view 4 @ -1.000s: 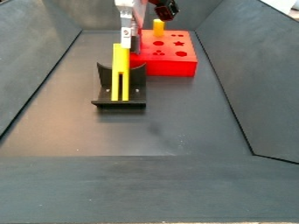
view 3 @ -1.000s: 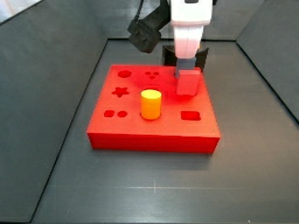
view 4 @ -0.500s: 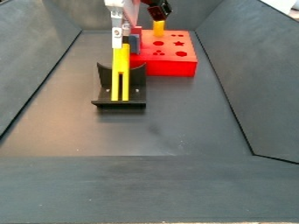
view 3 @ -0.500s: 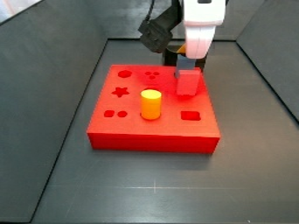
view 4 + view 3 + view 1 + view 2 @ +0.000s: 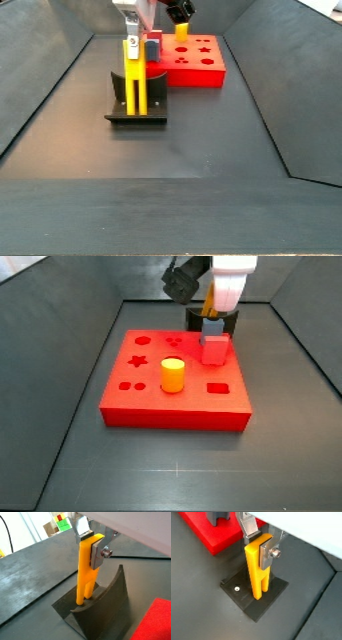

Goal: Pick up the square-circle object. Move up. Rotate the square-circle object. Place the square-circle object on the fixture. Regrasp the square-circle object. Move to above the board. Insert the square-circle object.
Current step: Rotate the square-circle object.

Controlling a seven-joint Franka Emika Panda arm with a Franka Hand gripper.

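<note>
Claw (image 5: 260, 548) gripping slim yellow-orange square-circle object (image 5: 256, 574)

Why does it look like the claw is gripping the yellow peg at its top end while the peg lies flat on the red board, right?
Not on the board. The claw does grip the square-circle object at its top end, but the object stands upright on the fixture, as both wrist views show. The board sits beyond it.

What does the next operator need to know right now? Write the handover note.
End effector: shut on the square-circle object, gripping its upper end.
Square-circle object: upright, lower end at the fixture.
Board: beyond the fixture, with a short yellow cylinder and a small red cuboid on it.
Done: pick-up, rotation, placement on the fixture; the regrasp looks made.
Left: move above the board, insert.
</note>
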